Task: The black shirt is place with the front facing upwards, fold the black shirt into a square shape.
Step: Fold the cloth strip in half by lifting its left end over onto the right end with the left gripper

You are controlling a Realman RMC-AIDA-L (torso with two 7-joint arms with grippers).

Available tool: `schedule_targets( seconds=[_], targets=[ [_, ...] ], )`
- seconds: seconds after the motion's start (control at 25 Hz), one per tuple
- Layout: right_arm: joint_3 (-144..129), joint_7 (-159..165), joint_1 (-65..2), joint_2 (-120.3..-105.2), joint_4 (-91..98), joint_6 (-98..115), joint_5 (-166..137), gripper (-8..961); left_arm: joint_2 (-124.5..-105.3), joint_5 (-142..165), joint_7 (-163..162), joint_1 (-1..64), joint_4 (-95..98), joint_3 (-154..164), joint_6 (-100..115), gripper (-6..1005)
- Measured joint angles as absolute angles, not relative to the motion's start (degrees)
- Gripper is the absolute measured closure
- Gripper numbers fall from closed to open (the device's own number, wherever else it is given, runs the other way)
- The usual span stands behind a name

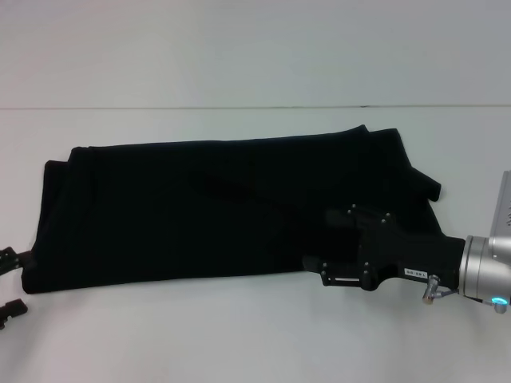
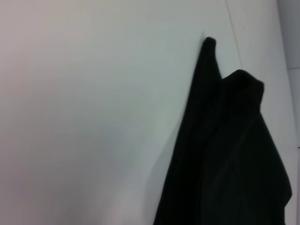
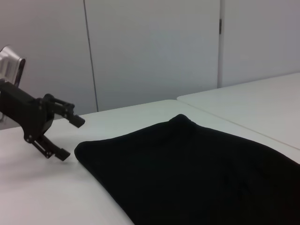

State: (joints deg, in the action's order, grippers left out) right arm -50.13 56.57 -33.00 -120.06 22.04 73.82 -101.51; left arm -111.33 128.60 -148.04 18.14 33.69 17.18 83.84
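The black shirt (image 3: pixel 197 173) lies flat on the white table (image 3: pixel 51 197), and off its left end the left gripper (image 3: pixel 70 137) hovers, fingers spread apart, just clear of the cloth.

Matt black cloth shirt (image 1: pixel 200 207), smooth white table (image 1: pixel 239 335), matt black plastic right end effector (image 1: pixel 315 267)

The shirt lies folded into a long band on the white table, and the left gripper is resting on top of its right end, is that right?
Not quite. It is the right gripper that is over the right end of the shirt, as the head view shows. The left gripper hovers open above the table just off the shirt's left end; the right wrist view shows it there too. The rest holds.
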Motion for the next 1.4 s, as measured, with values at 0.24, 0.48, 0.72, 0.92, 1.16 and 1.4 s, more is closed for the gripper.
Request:
schedule_targets(
  seconds=[0.24,0.48,0.72,0.92,1.16,1.4],
  targets=[
    [-50.04,56.55,-33.08,-120.06,21.58,73.82,-101.41,26,-111.45,129.3,-148.26,18.21,33.16,16.91,82.68,64],
    [-50.23,56.52,-33.07,-120.06,21.5,73.82,-101.41,26,-111.57,129.3,-148.29,19.1,32.83,16.89,81.63,64],
    [-50.13,56.51,-33.07,-120.05,21.44,73.82,-101.42,26,-111.29,129.21,-148.01,20.86,29.9,17.38,79.43,64],
    [-50.04,56.51,-33.19,-120.05,21.44,73.82,-101.43,27,-111.32,129.29,-147.97,22.72,29.35,18.13,78.19,64],
    [-49.95,56.52,-33.12,-120.06,21.4,73.82,-101.43,27,-111.13,129.29,-148.55,24.25,29.35,20.7,76.73,73],
    [-49.82,56.64,-33.13,-120.05,21.36,73.83,-101.42,27,-110.98,129.29,-147.81,25.4,29.7,21.24,78.19,84]
  ],
)
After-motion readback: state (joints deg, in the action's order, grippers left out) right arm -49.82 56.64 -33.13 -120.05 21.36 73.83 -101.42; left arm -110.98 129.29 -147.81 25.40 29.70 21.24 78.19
